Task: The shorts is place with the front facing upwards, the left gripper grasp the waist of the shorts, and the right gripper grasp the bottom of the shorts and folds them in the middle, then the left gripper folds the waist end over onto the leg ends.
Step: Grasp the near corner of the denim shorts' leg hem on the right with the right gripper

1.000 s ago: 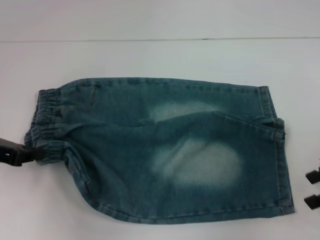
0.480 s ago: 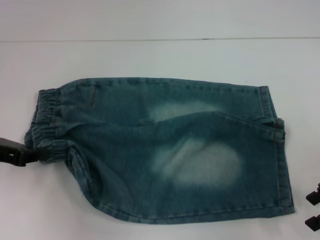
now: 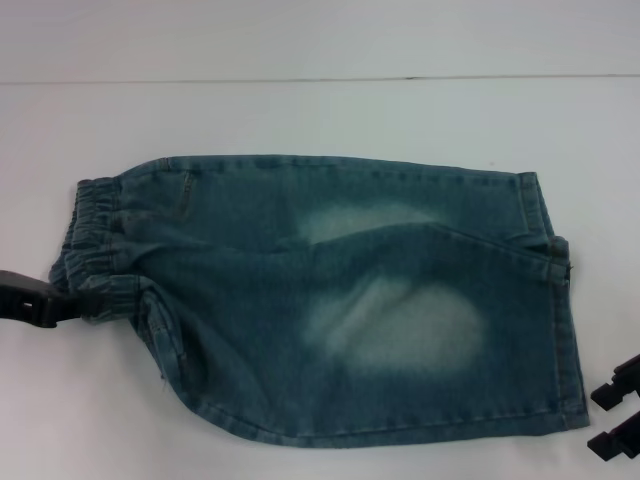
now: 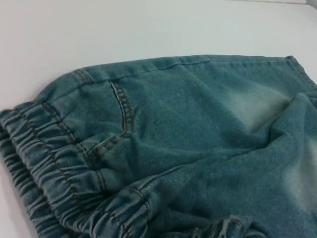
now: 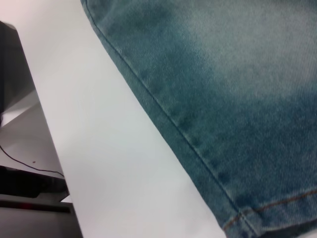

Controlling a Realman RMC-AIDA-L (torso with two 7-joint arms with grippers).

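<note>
Head view: shorts spread out on white bench

Nearest, the right gripper [image 3: 616, 416] hung open beside the leg ends [image 3: 560, 320]. The left gripper [image 3: 62, 306] pinched the waist of the shorts [image 3: 92, 255]; the shorts [image 3: 330, 300] lay flat mid-bench [image 3: 300, 110]

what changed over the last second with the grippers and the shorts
The left gripper at the waist of the shorts shifted slightly away from the near edge, tugging that corner along. The right gripper dropped lower beside the leg ends, without touching them. The shorts otherwise lay unchanged on the table.
</note>
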